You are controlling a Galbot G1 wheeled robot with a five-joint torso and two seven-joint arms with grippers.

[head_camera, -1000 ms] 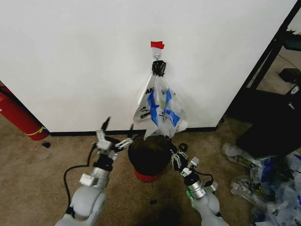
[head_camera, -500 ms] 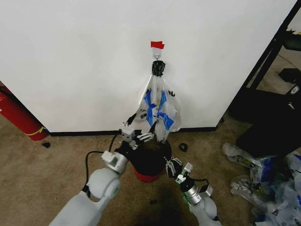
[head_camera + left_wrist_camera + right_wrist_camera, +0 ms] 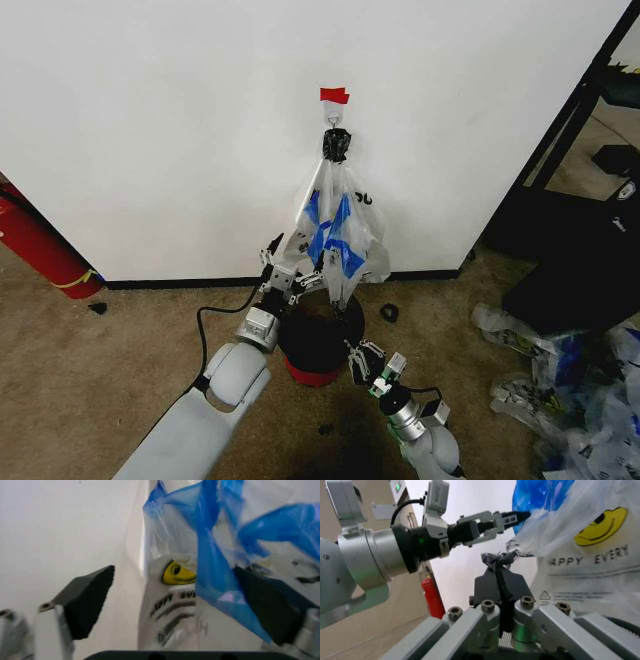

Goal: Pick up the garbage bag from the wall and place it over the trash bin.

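Observation:
The garbage bag, see-through with blue patches, hangs from a small hook under red tape on the white wall. A white smiley bag hangs with it. My left gripper is open at the bag's lower left edge. In the left wrist view its two fingers stand wide apart with the blue-patched plastic between them. The black mesh trash bin with a red base stands just below. My right gripper is shut beside the bin's front right, with a dark crumpled shred at its tips.
A red cylinder leans at the far left by the black baseboard. A black rack stands at the right, with several loose plastic bags on the carpet before it. A small dark object lies right of the bin.
My left arm has reached forward and to the right, from beside the bin's left rim up to the bag's lower edge. My right gripper has drawn back slightly. The bag has shifted a little.

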